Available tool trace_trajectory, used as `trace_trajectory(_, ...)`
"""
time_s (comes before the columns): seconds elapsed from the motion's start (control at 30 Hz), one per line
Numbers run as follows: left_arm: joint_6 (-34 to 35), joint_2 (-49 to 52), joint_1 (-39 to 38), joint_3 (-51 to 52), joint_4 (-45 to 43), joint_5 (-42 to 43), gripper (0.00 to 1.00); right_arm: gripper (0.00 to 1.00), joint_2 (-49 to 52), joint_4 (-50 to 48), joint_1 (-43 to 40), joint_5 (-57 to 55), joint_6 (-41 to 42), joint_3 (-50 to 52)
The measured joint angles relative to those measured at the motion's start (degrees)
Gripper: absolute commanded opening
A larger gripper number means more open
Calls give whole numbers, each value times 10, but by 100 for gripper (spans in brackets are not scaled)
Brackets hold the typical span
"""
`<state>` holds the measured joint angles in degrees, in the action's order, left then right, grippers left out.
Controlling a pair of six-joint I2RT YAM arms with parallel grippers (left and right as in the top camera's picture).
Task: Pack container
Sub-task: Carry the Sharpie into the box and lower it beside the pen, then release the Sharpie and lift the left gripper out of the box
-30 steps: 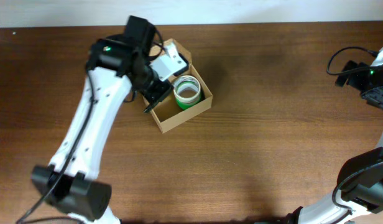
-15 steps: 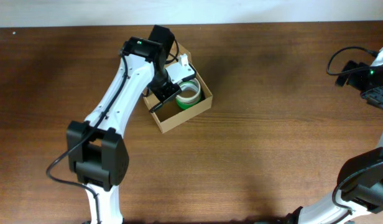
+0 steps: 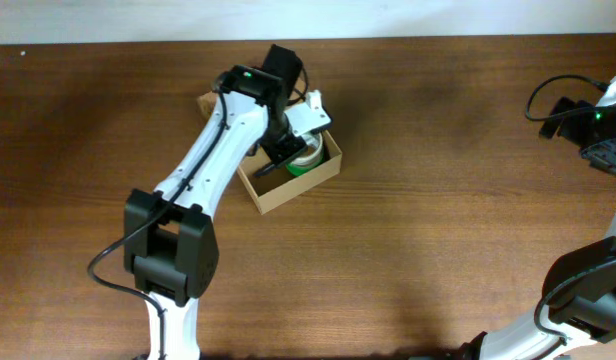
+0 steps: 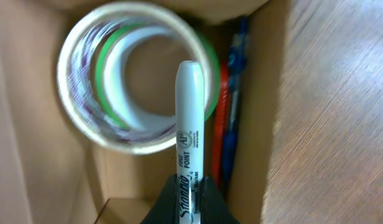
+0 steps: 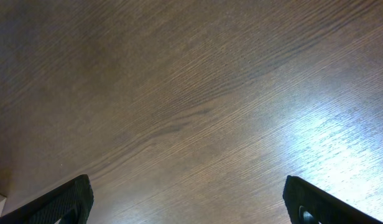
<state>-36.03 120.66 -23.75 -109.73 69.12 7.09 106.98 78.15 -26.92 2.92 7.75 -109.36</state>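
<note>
The left fingers (image 4: 163,208) are clenching a white marker (image 4: 191,137) by its lower barrel, holding it lengthwise above the tape roll (image 4: 79,124) that is lying flat inside the container (image 3: 273,192), with a red pen (image 4: 221,124) and a blue pen (image 4: 236,93) lying side by side along the box wall beside the roll. The container is sitting open on the wooden surface (image 3: 438,220), left of the middle and toward the far edge, directly under the left wrist. The right fingers (image 5: 73,199) are hanging spread wide over bare wood, well apart from the container and grasping nothing.
</note>
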Motion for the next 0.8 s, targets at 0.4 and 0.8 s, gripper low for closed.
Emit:
trace_trajectory(0.4, 20, 24, -16, 0, 0, -7, 2, 99, 0, 0, 0, 0, 0, 0)
trace_trajectory(0.8, 31, 46, -40, 0, 0, -7, 2, 99, 0, 0, 0, 0, 0, 0)
